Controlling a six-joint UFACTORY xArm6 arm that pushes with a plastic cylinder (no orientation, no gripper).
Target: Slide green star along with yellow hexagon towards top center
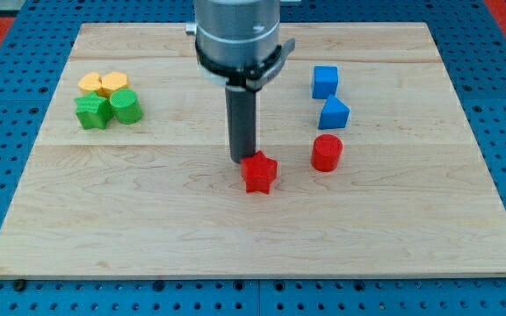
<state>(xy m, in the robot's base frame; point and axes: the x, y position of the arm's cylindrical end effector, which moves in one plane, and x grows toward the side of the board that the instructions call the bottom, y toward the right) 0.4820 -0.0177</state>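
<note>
The green star (91,111) lies at the view's left, touching a green cylinder (126,106) on its right. Just above them sit two yellow blocks: one (91,84) on the left and the yellow hexagon (113,82) on the right, pressed together. My tip (242,159) is at the board's middle, far to the right of this cluster, touching the upper left of a red star (259,172).
A red cylinder (327,153) stands right of the red star. Two blue blocks (325,82) (333,113) stand above it at the right. The wooden board (253,237) ends on a blue pegboard surround.
</note>
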